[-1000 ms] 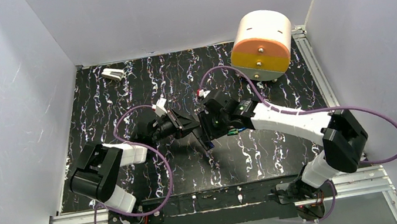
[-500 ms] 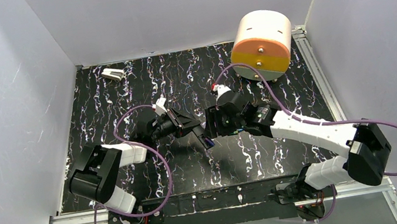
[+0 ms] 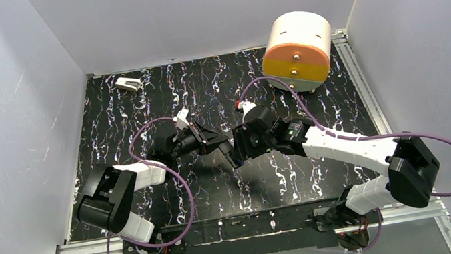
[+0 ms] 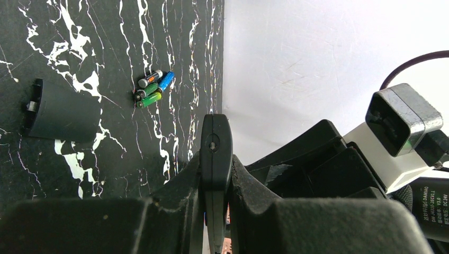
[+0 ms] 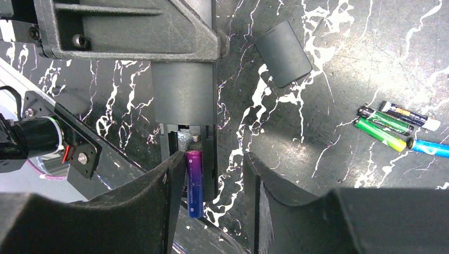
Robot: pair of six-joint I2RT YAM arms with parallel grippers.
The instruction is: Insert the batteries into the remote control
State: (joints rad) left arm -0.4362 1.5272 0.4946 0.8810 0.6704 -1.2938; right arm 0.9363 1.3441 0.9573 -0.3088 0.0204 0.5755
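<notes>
- Only the right wrist view looks into the open bay of the remote control (image 5: 182,100). A purple battery (image 5: 194,182) lies lengthwise in it, with a small metal spring at its far end.
- The right gripper (image 5: 214,159) has its fingers parted on either side of that bay end. One finger (image 5: 172,201) is just beside the purple battery and the other stands apart from it (nothing is squeezed).
- The left gripper (image 4: 215,163) is clamped tight on the remote control. The left wrist view shows the remote edge-on, as a slim black bar rising between the pads, and that view hides the bay altogether.
- In the top view the remote control sits between the two arms over the middle of the table (image 3: 140,113). Bay and battery are too small to make out there.
- A dark curved panel (image 5: 283,53) lies flat on the table, apart from the remote; both wrist views catch it.
- The loose batteries (image 5: 394,127) lie clustered on the table beyond the panel: green ones, a dark one with an orange band, and a blue one at the edge. The pale lettering on a green one is too small to read.
- White print runs down a dark housing (image 4: 434,203) on the right arm, but the frame edge cuts it off.
- The top view shows the white-and-orange drum (image 3: 297,49) at the far right corner and the white-and-grey block (image 3: 128,83) at the far left.
</notes>
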